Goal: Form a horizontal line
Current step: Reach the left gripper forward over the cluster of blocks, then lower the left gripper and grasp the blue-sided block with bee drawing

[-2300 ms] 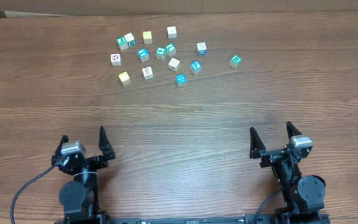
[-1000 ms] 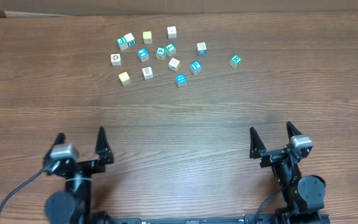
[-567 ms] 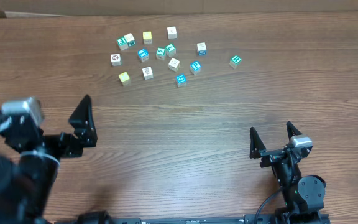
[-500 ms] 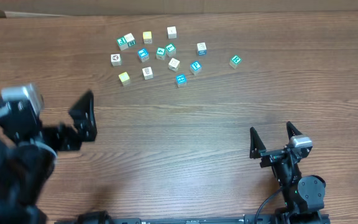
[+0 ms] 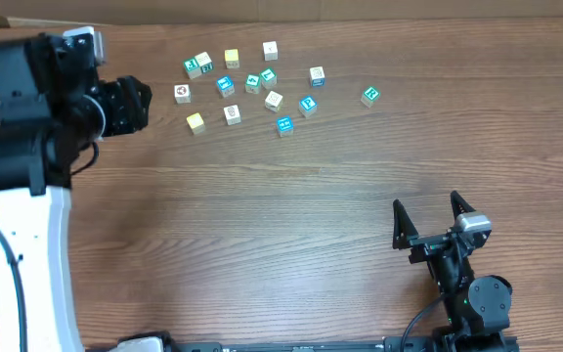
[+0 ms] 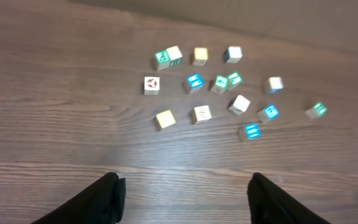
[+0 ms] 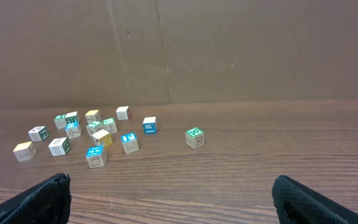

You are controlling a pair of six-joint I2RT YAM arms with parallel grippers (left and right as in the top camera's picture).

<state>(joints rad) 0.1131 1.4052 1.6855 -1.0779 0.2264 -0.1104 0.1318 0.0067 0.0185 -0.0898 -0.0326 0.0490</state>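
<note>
Left gripper [image 6: 186, 182] hangs at the upper left of the overhead frame, fingers apart with nothing between them, looking down on the cubes [image 5: 252, 83]. These lie scattered across the upper middle of the counter [image 5: 281, 196]; no row exists yet. Judging from that, the best start is one with room around it, such as the blue cube [image 5: 284, 124] at the cluster's lower edge: come straight down and close squarely so neighbours stay put. Right gripper [image 5: 426, 207] sits at the lower right, fingers spread, empty.
</note>
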